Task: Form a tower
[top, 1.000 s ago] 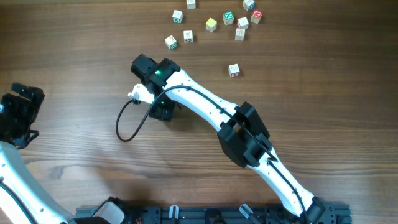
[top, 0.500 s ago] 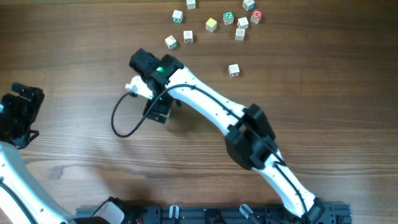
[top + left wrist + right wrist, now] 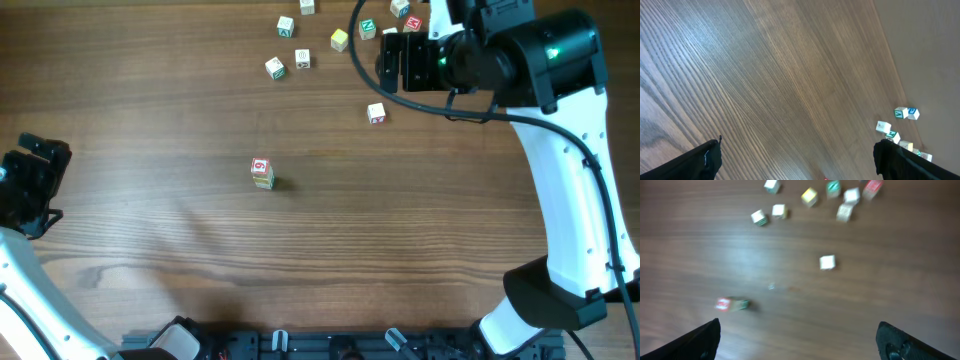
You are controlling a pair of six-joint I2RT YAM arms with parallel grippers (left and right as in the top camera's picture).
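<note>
One tower (image 3: 262, 173) stands alone on the table (image 3: 140, 100), left of centre, its red-bordered white top face up; from above I cannot count its cubes. Ten loose cubes (image 3: 340, 39) can be counted along the far edge in the overhead view. One of them, the lone cube (image 3: 376, 113), sits apart, nearer the middle. Two arms are in view. The right gripper (image 3: 398, 62) hangs over the right part of that scatter and covers some of it, its jaws spread wide with nothing between them. The left gripper (image 3: 30, 180) sits at the left edge, jaws equally wide and empty. A second ago the right arm stretched across the middle with its gripper over the spot where the tower now shows; it has since swung off to the far right, while the left arm and the loose cubes have not moved
</note>
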